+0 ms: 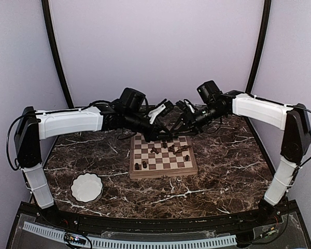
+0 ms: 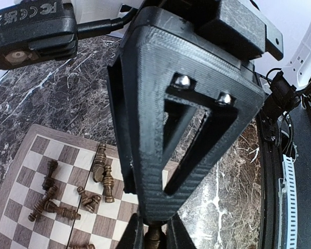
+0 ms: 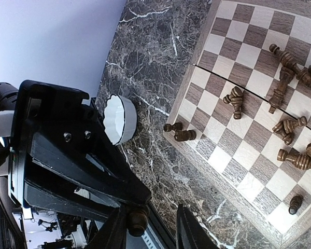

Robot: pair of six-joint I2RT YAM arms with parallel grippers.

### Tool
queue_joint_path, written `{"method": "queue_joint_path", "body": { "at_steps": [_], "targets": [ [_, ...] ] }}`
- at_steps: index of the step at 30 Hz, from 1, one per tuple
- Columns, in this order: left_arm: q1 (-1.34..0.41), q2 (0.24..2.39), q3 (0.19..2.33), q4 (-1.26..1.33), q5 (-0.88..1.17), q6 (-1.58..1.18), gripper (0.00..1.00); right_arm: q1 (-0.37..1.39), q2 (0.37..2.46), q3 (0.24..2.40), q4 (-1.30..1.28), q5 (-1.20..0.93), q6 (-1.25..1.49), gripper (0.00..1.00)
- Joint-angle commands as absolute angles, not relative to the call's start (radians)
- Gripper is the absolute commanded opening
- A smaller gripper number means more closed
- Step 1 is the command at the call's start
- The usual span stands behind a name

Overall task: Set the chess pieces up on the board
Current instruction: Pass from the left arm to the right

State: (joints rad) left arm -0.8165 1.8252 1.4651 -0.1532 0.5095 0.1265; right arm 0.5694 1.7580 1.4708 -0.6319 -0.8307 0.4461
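The board lies mid-table. Several dark chess pieces lie toppled on its middle squares, also seen in the left wrist view and the right wrist view. Two pieces stand at one corner and one piece at another. My left gripper hovers over the board's far edge, shut on a brown piece. My right gripper hovers over the far edge too. Its jaws stand apart, with a brown piece against one finger and a gap to the other.
A white scalloped bowl stands on the marble table at the front left, also in the right wrist view. The two grippers are close together above the board's back. Cables hang behind them.
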Motion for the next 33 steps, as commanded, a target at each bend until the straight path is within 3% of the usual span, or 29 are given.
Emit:
{"method": "queue_joint_path", "body": {
  "at_steps": [1,11,17,18,20,28,30,31,33],
  "targets": [
    [-0.821,1.825,1.484,-0.122,0.533,0.126,0.06,0.579,1.773,1.459,-0.6,-0.878,0.449,0.31],
    [-0.823,1.83,1.489,-0.109,0.533,0.121,0.09,0.58,1.775,1.45,-0.577,-0.899,0.459,0.08],
    [-0.824,1.82,1.474,-0.105,0.451,0.094,0.35,0.58,1.738,1.459,-0.62,-0.81,0.415,0.05],
    [-0.824,1.808,1.469,-0.102,0.432,0.087,0.45,0.581,1.732,1.463,-0.636,-0.781,0.399,0.04],
    [-0.823,1.784,1.446,-0.091,0.416,0.076,0.5,0.586,1.72,1.472,-0.674,-0.717,0.351,0.04],
    [-0.808,1.586,1.236,-0.029,0.244,-0.059,0.54,0.721,1.697,1.459,-0.825,-0.33,0.157,0.03],
    [-0.797,1.53,1.178,-0.026,0.134,-0.126,0.66,0.768,1.697,1.44,-0.829,-0.266,0.138,0.03],
    [-0.784,1.494,1.16,-0.018,0.103,-0.178,0.87,0.791,1.701,1.434,-0.831,-0.235,0.134,0.03],
    [-0.759,1.449,1.103,0.008,0.046,-0.239,0.97,0.833,1.712,1.43,-0.834,-0.179,0.125,0.02]
  ]
}}
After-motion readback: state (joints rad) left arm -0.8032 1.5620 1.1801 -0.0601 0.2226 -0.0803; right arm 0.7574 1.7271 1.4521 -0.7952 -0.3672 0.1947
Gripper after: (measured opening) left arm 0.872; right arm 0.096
